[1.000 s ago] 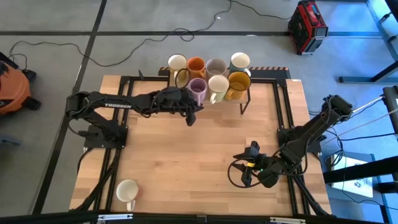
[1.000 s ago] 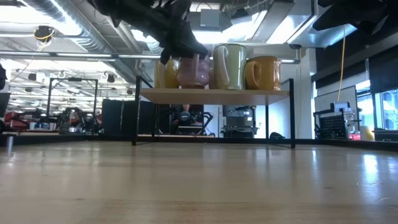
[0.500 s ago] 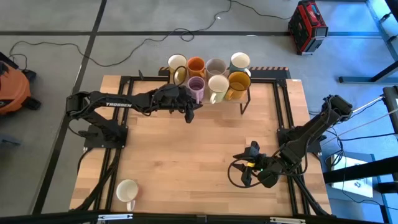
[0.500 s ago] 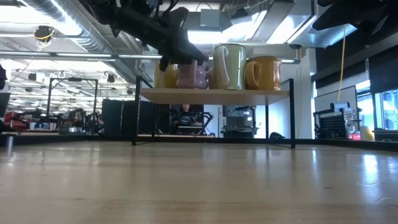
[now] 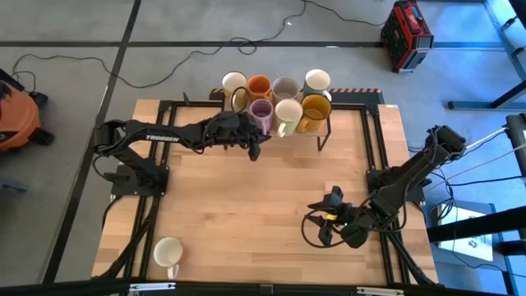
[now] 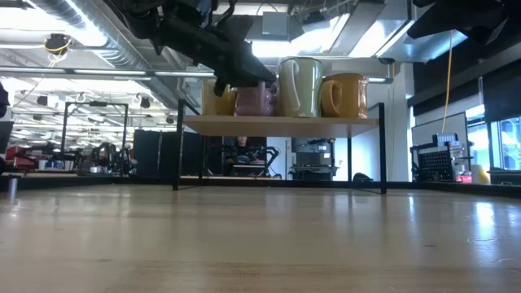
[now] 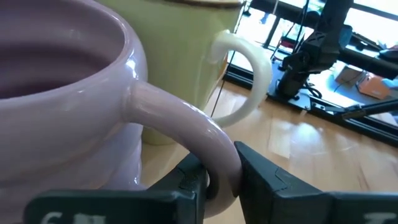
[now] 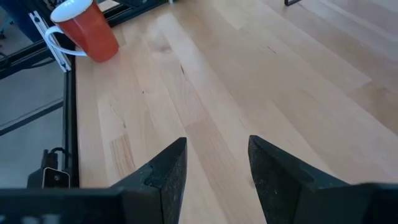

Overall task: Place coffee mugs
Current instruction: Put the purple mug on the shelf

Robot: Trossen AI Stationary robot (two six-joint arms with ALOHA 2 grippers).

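Note:
Several coffee mugs stand on a raised shelf (image 5: 325, 131) at the table's far edge: cream (image 5: 234, 82), orange (image 5: 260, 86), grey-beige (image 5: 285, 87) and mint (image 5: 317, 80) behind, lilac (image 5: 261, 113), cream (image 5: 288, 111) and amber (image 5: 315, 111) in front. My left gripper (image 5: 256, 136) is shut on the lilac mug (image 7: 68, 93), whose bottom looks down on the shelf board (image 6: 281, 122). Another mug (image 5: 168, 251), red outside and white inside, stands upright at the near left corner. My right gripper (image 5: 327, 226) hovers open over the near right of the table. My left gripper has the lilac mug's handle (image 7: 217, 155) between its two fingers (image 7: 264, 180), at the handle's outer curve. The fingers come nearly level from the table's left side. The mug stands upright, its bottom at the shelf board beside the cream mug (image 7: 186, 56).
The shelf stands on thin black legs (image 6: 383, 155) with open room beneath it. A black frame (image 5: 378, 148) runs around the wooden table. The middle of the table top (image 5: 246, 205) is bare wood.
My left gripper has sunk a little and gone toward the far edge with the lilac mug. The mug has come down onto the shelf board, upright, next to the front cream mug.

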